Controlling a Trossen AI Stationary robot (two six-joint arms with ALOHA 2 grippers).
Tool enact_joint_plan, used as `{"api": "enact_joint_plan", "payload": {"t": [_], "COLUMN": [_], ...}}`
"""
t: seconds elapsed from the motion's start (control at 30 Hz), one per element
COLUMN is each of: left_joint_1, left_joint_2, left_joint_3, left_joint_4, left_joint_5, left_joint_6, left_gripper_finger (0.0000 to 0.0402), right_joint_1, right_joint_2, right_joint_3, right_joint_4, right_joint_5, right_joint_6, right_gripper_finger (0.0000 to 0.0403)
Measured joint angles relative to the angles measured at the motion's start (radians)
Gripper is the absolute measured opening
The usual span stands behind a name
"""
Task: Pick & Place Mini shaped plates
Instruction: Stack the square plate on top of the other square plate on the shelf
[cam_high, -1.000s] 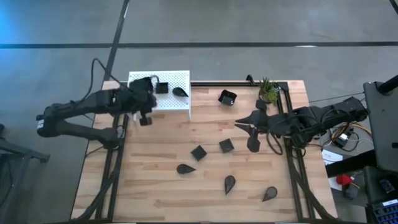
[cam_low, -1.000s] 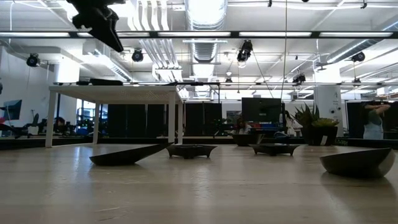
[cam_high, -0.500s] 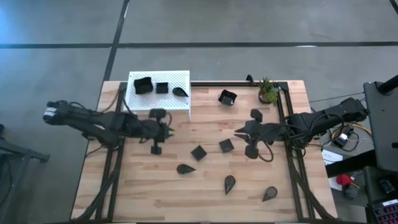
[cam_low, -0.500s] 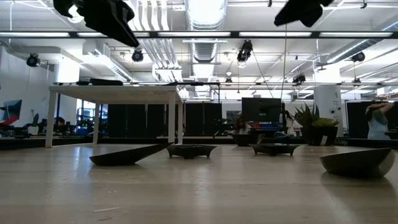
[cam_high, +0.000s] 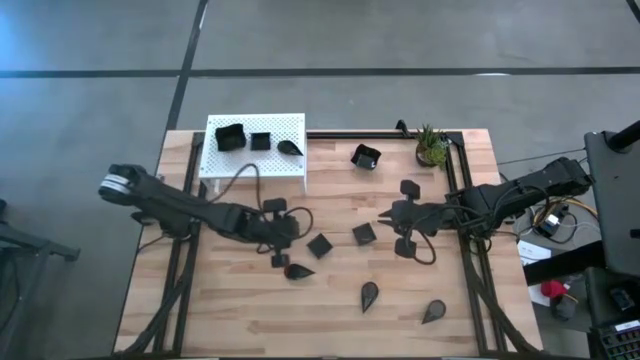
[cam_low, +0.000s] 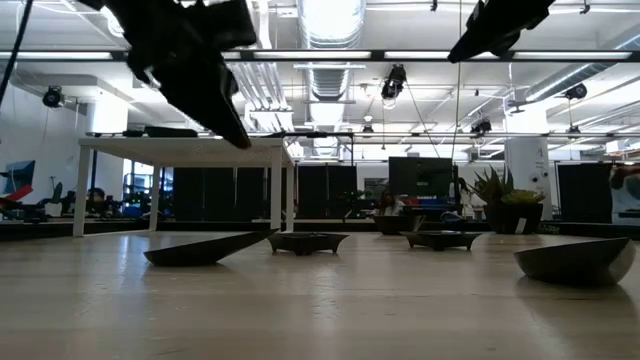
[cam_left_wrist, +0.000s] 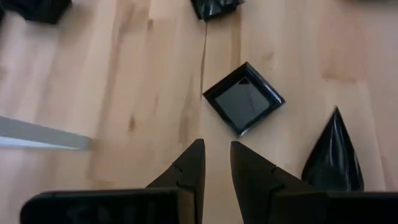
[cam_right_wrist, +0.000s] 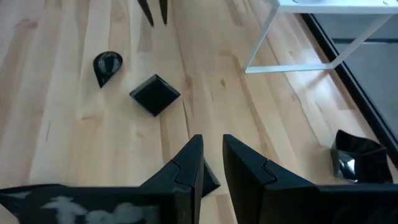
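The left gripper (cam_left_wrist: 216, 163) hovers over the table (cam_high: 220, 310) middle, jaws slightly apart and empty, just beside a square plate (cam_left_wrist: 244, 98) and a teardrop plate (cam_left_wrist: 333, 157). The right gripper (cam_right_wrist: 211, 155), jaws narrowly apart, hangs empty above another square plate (cam_high: 364, 233).

White logo lettering, only partly legible, on the right gripper's finger mount; none on dishes or surface.
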Motion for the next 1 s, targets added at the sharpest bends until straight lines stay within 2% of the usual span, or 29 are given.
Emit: {"api": "enact_joint_plan", "payload": {"t": [0.17,0.27,0.7,1.0], "left_joint_1": [0.002,0.002,0.055,0.069], "left_joint_2": [0.099,0.148,0.303,0.314], "left_joint_3": [0.0,0.0,0.0,0.0], "left_joint_4": [0.103,0.157,0.244,0.276], "left_joint_5": [0.0,-0.001,-0.006,0.03], "left_joint_6": [-0.231,-0.314,-0.436,-0.433], "left_gripper_finger": [0.0071,0.0071,0.0071,0.0071], "right_joint_1": [0.001,0.0,0.0,0.0], "right_joint_2": [0.003,0.005,0.005,0.005], "right_joint_3": [-0.001,-0.001,-0.001,-0.001], "right_joint_4": [0.001,0.001,0.027,0.043], "right_joint_5": [-0.009,-0.015,-0.035,-0.034], "right_joint_6": [-0.056,-0.088,-0.099,-0.099], "right_gripper_finger": [0.0059,0.0059,0.0059,0.0059]}}
